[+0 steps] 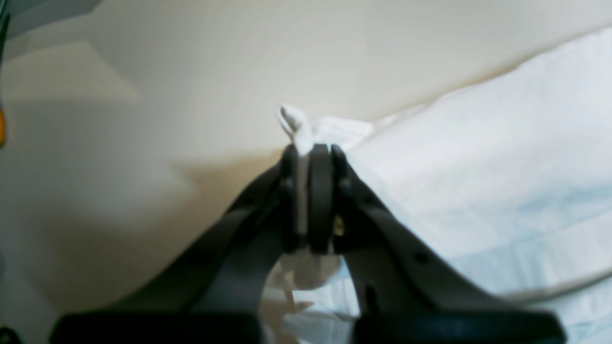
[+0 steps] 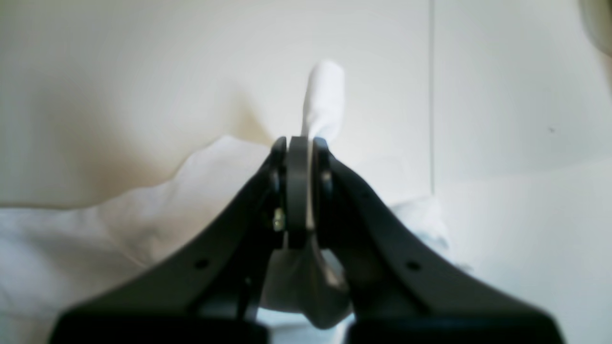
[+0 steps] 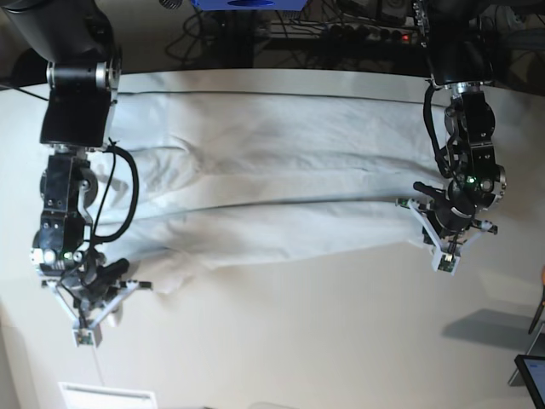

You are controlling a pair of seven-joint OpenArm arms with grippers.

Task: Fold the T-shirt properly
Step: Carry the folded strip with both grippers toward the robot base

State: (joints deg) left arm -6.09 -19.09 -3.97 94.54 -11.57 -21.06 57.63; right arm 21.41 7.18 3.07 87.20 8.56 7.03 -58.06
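- The T-shirt [image 3: 281,179] lies stretched across the upper half of the base view as a long white band on the off-white tabletop [image 3: 324,341], running from the left arm's side at the frame's right to the right arm's side at the frame's left.
- Its long axis runs left to right in that view. Which end is collar and which is hem I cannot tell from these pictures.
- The left hand [image 1: 311,153] is clamped on a pinch of cloth: in the left wrist view a small white tuft pokes out above the closed tips, and the rest of the shirt spreads away to the right of the frame.
- The right hand [image 2: 301,143] is likewise shut on fabric, with a rounded white nub standing up past its tips at upper centre of the right wrist view and more shirt bunched to the lower left.
- In the base view the two hands sit at opposite ends of the band's near edge, well apart. I judge this spacing keeps that edge taut, so the cloth can be carried over as one straight line rather than sagging in the middle.
- Gripping only the edge leaves the body of the shirt resting on the tabletop, which should hold the far side in place during a fold.
- The cloth looks soft and creased, more so towards the left of the base view.
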